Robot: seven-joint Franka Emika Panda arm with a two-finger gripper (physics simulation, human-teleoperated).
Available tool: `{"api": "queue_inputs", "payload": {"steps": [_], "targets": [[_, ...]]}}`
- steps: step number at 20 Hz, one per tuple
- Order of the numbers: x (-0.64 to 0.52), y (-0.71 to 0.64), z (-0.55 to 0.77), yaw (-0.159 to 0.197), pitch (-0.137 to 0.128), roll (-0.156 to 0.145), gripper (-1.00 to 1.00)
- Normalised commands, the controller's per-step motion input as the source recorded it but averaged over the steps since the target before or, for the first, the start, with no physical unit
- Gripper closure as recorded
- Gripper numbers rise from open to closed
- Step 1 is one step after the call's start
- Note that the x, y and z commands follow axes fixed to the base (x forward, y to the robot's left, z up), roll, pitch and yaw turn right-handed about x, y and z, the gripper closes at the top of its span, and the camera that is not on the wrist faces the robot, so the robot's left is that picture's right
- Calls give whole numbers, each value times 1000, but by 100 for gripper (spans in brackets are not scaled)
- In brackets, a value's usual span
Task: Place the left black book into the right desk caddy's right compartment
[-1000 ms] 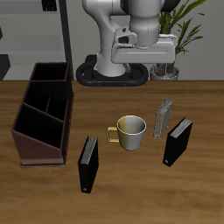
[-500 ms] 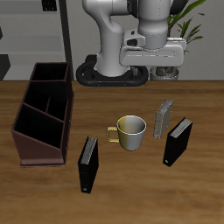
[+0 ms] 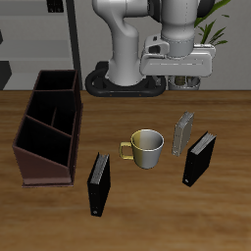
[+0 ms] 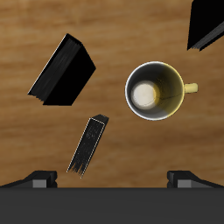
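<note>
The left black book (image 3: 198,160) stands upright on the table beside a thin grey book (image 3: 182,132); in the wrist view it (image 4: 63,70) shows from above. The right desk caddy (image 3: 47,129), a dark reddish-brown box with dividers, sits at the table's other side, and its compartments look empty. My gripper (image 3: 182,80) hangs high over the table's back, above and behind the grey book. It is open, with its fingertips (image 4: 39,179) wide apart and nothing between them.
A yellow-and-white mug (image 3: 146,147) stands mid-table between the books. A second black book (image 3: 99,182) stands nearer the front edge, close to the caddy. A potted plant (image 3: 204,39) and the robot base (image 3: 123,78) are at the back.
My gripper has moved sideways, away from the caddy, to a spot above the grey book and the left black book. Nothing on the table has moved.
</note>
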Motion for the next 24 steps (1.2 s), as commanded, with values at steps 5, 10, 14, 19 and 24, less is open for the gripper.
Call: {"api": "queue_inputs", "payload": {"steps": [5,10,14,19,24], "targets": [[58,95,-92,-4,-6,1,-100],[133,122,-31,10,-3,2,-100],[186,142,41,10,-15,1,-100],[104,226,123,8,-22,6,-100],[23,225,132,5,-37,13,-100]]}}
